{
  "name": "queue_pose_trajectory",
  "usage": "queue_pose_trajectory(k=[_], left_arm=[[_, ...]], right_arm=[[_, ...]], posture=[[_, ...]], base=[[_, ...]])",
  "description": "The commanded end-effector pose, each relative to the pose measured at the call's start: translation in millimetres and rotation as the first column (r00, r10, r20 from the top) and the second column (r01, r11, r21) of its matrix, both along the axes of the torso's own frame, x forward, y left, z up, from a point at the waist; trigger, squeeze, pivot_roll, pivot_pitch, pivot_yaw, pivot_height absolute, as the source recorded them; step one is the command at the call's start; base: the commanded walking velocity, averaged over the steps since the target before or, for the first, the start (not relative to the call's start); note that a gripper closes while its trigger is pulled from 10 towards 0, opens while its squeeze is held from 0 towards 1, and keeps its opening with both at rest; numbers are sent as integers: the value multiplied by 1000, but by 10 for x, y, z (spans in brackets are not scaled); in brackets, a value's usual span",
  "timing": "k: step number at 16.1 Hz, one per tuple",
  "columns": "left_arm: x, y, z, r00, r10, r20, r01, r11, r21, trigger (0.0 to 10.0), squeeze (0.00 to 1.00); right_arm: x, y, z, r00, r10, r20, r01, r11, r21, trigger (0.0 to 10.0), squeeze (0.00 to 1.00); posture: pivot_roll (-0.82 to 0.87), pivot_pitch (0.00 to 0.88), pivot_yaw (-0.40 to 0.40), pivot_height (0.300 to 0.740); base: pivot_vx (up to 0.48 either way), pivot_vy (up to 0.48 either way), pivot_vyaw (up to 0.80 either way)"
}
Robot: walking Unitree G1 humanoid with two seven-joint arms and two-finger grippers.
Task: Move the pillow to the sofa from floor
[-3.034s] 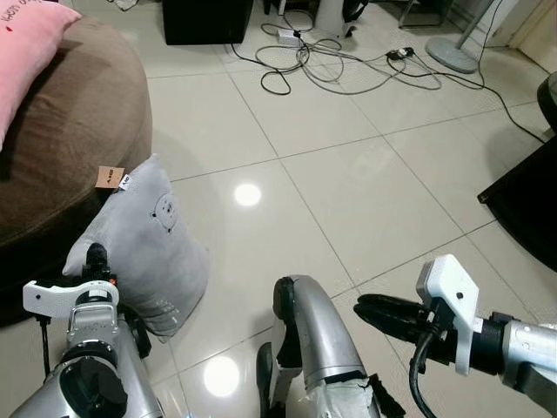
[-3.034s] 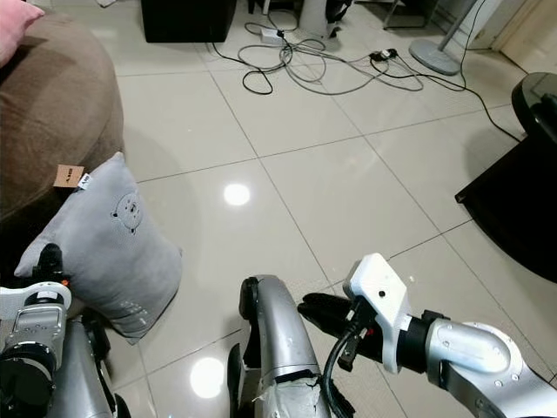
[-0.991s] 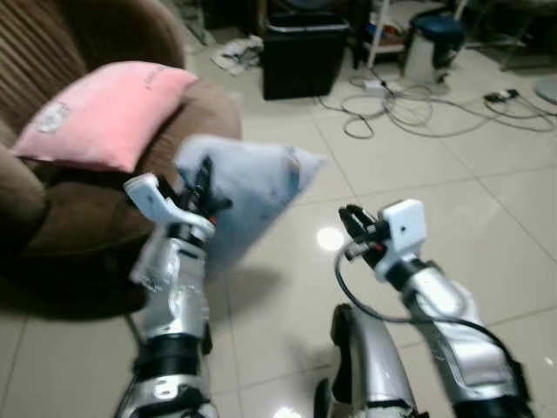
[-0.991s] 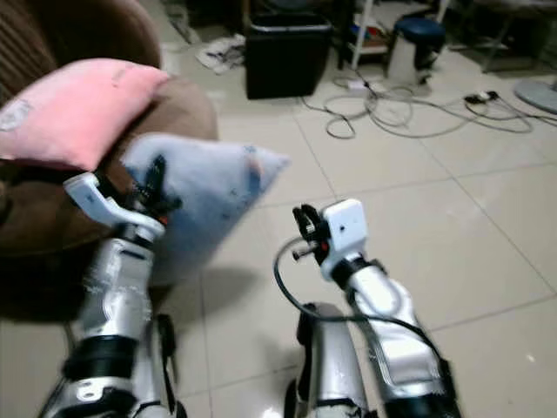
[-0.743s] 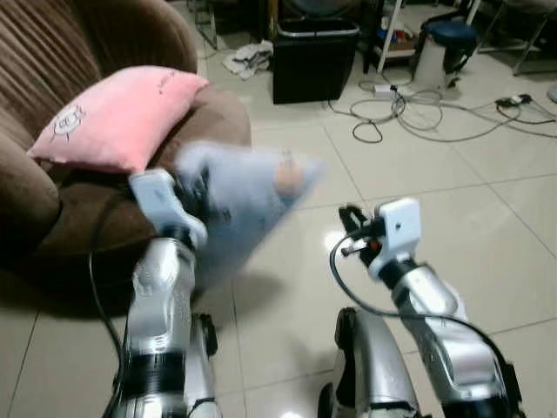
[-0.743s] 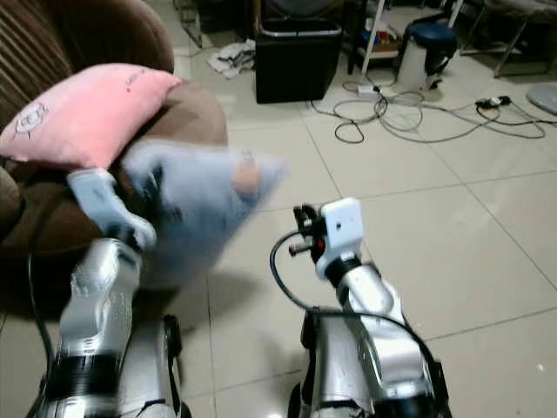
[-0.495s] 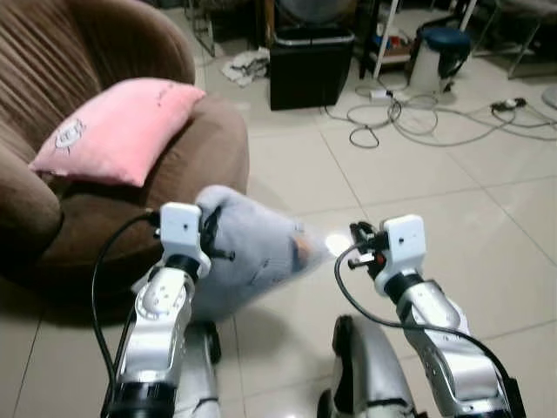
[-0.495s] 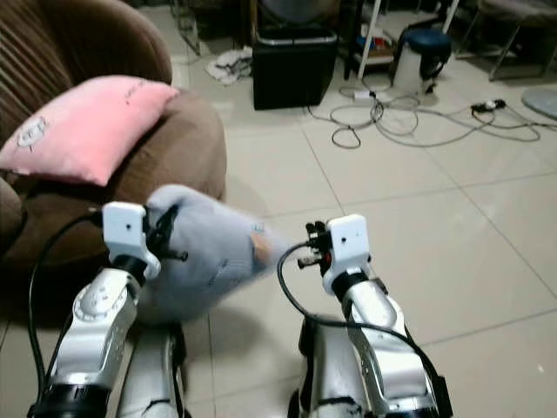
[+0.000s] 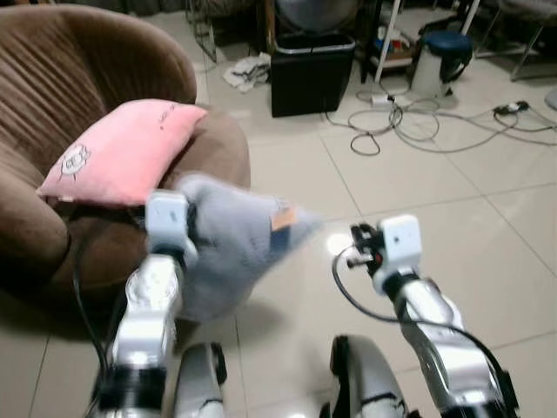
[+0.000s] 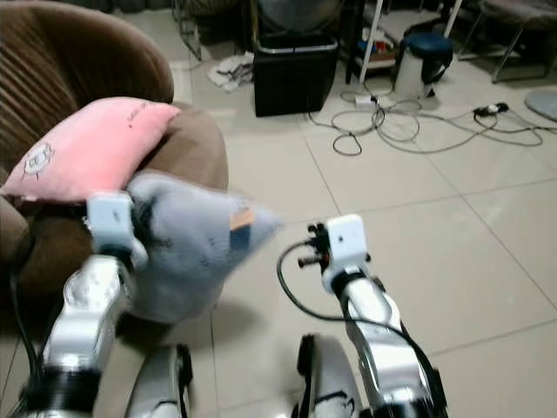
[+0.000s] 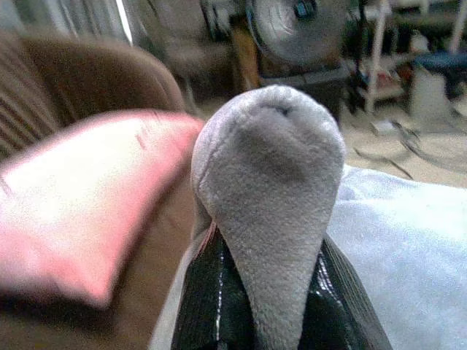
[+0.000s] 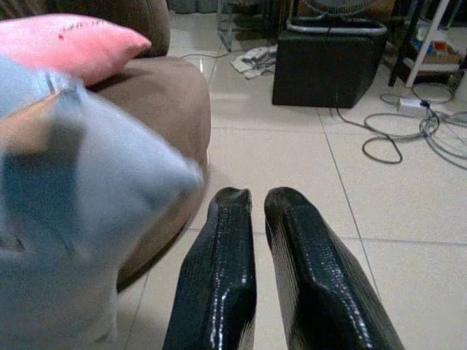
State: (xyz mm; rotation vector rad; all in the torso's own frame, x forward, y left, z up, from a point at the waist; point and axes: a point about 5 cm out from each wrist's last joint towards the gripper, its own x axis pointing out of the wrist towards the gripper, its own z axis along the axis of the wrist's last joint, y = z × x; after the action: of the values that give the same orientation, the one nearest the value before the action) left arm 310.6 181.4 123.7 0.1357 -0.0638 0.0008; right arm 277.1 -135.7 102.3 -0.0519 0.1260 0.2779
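Note:
The grey pillow (image 9: pixel 233 242) hangs in the air, blurred, just in front of the brown sofa's (image 9: pixel 83 74) seat edge. My left gripper (image 9: pixel 185 219) is shut on its upper corner; in the left wrist view the pinched grey corner (image 11: pixel 267 162) bulges out between the two black fingers (image 11: pixel 206 295). A pink pillow (image 9: pixel 122 152) lies on the sofa seat right behind it. My right gripper (image 9: pixel 357 246) is raised to the pillow's right, apart from it; its fingers (image 12: pixel 219 266) sit close together with nothing between them.
Pale tiled floor (image 9: pixel 452 200) stretches to the right. Behind stand a black bin (image 9: pixel 312 74) and a blue stool (image 9: pixel 444 43), with tangled cables (image 9: pixel 409 122) and a crumpled cloth (image 9: pixel 248 70) on the floor.
The left arm has swung the grey pillow up and leftward, closer to the sofa seat and the pink pillow. The right gripper has stayed raised beside it.

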Motion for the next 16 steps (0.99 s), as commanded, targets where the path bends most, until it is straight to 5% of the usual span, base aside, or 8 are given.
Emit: queue_pose_trajectory(k=[1, 3, 4, 7, 11, 16], left_arm=[[78, 33, 222, 993, 25, 112, -28, 999, 28, 10000, 0], [89, 55, 302, 991, -105, 81, 102, 994, 40, 10000, 0], [-16, 140, 262, 984, -174, 32, 173, 984, 29, 10000, 0], [-247, 303, 25, 995, -90, -31, 89, 996, -31, 10000, 0], [-443, 116, -104, 992, -114, -52, 109, 990, -91, 10000, 0], [-448, -32, -75, 993, -109, -42, 105, 991, -83, 10000, 0]], right_arm=[[42, 6, 18, 1000, 3, 11, -3, 1000, 0, 10000, 0], [76, 4, 30, 1000, 9, 17, -9, 1000, -3, 10000, 0], [79, -28, 26, 1000, 1, 16, -1, 1000, -3, 10000, 0], [-2, -78, -40, 1000, -5, -13, 6, 1000, 5, 10000, 0], [-35, -87, -62, 999, 27, -20, -27, 1000, -9, 10000, 0], [69, -40, -45, 1000, 26, -11, -26, 1000, -12, 10000, 0]], posture=[[46, 0, 2, 645], [44, 0, 8, 665], [44, 0, 8, 680], [33, 0, 18, 705], [58, 0, -5, 740], [77, 0, -32, 740]], base=[[0, 0, 0], [0, 0, 0], [0, 0, 0], [0, 0, 0], [0, 0, 0], [0, -192, 0]])
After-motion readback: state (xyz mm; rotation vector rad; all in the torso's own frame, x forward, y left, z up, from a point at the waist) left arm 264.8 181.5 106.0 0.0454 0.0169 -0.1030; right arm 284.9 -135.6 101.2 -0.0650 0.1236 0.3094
